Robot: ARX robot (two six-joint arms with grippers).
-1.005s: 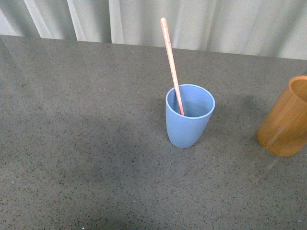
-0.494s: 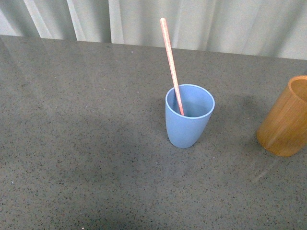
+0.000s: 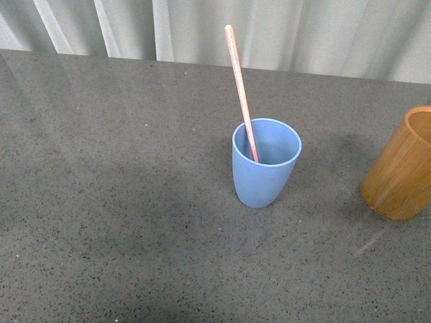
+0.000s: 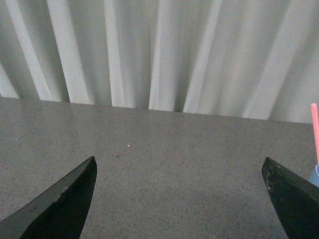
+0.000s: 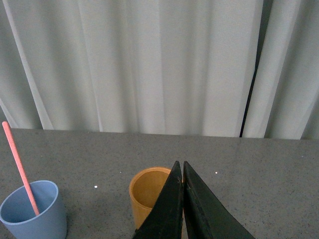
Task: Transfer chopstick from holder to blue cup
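Note:
A pinkish chopstick [image 3: 241,90] stands in the light-blue cup [image 3: 265,175] at the table's middle and leans toward the back left. The orange-brown holder [image 3: 402,168] stands at the right edge of the front view and looks empty. Neither arm shows in the front view. In the right wrist view my right gripper [image 5: 182,167] is shut and empty, in front of the holder [image 5: 145,194], with the cup [image 5: 36,211] and chopstick [image 5: 18,164] beside it. In the left wrist view my left gripper [image 4: 179,167] is open and empty over bare table; the chopstick's tip [image 4: 314,132] shows at the picture's edge.
The grey speckled table [image 3: 121,202] runs back to a pale pleated curtain [image 3: 283,30]. The curtain also fills the upper part of both wrist views.

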